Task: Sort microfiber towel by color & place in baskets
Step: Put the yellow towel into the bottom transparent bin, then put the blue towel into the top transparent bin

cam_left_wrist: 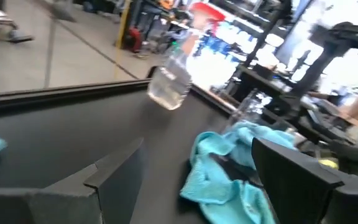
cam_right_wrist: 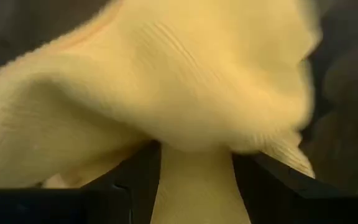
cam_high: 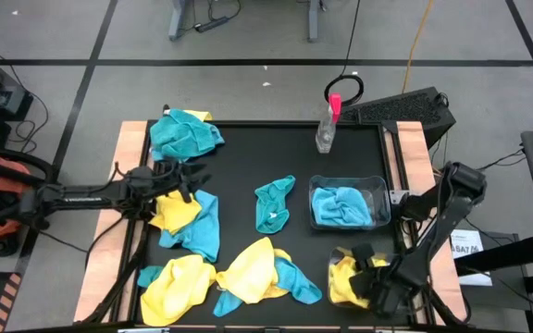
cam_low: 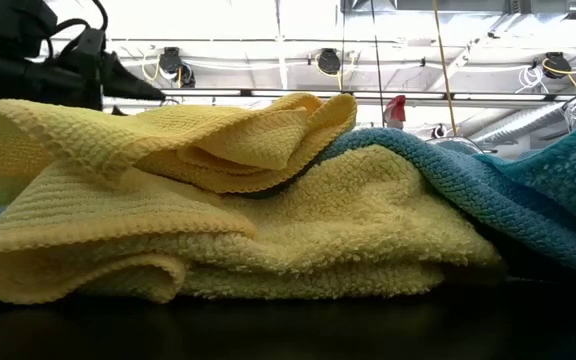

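Right gripper [cam_high: 370, 274] pinches yellow towel [cam_right_wrist: 166, 93], bunched, no clear axis.

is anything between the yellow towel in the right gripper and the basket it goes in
Nothing visible. The right gripper is shut on the yellow towel right over the near basket at the table's front right corner, which already holds yellow cloth. The blue-filled basket sits just behind, apart from it.

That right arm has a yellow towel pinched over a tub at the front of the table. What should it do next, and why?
Probably open and let go. The right gripper is shut on a yellow towel that already sits in the front clear basket, while the other basket holds a blue towel, so yellow belongs here.
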`<state>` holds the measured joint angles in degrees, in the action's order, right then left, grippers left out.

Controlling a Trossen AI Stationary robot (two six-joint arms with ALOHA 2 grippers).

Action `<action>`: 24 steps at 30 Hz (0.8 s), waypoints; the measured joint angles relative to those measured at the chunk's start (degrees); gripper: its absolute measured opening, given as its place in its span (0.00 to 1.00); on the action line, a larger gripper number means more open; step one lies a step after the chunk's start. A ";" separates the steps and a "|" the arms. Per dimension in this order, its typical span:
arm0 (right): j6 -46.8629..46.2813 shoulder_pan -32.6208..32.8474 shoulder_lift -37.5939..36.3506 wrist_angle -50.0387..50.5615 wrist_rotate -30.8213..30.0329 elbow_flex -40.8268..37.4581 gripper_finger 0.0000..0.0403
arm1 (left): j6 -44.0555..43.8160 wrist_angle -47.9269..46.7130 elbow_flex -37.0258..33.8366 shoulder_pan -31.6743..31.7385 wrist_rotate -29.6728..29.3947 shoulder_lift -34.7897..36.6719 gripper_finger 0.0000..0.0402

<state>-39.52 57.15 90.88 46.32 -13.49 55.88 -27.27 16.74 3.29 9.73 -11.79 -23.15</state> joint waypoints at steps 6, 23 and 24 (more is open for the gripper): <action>-0.35 -1.04 2.38 1.05 3.31 -0.02 0.48 | 3.89 11.74 0.19 -1.32 5.04 -10.15 0.74; -4.84 -2.84 -9.98 14.01 -4.25 13.33 0.57 | 14.19 12.84 20.59 -5.02 5.81 -44.89 0.74; -4.84 -2.84 -10.33 14.36 -4.72 14.04 0.59 | 14.79 12.32 22.20 -5.00 6.12 -47.35 0.74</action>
<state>-44.36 54.30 80.56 60.68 -18.20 69.92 -12.48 29.06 25.49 4.73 -5.67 -70.50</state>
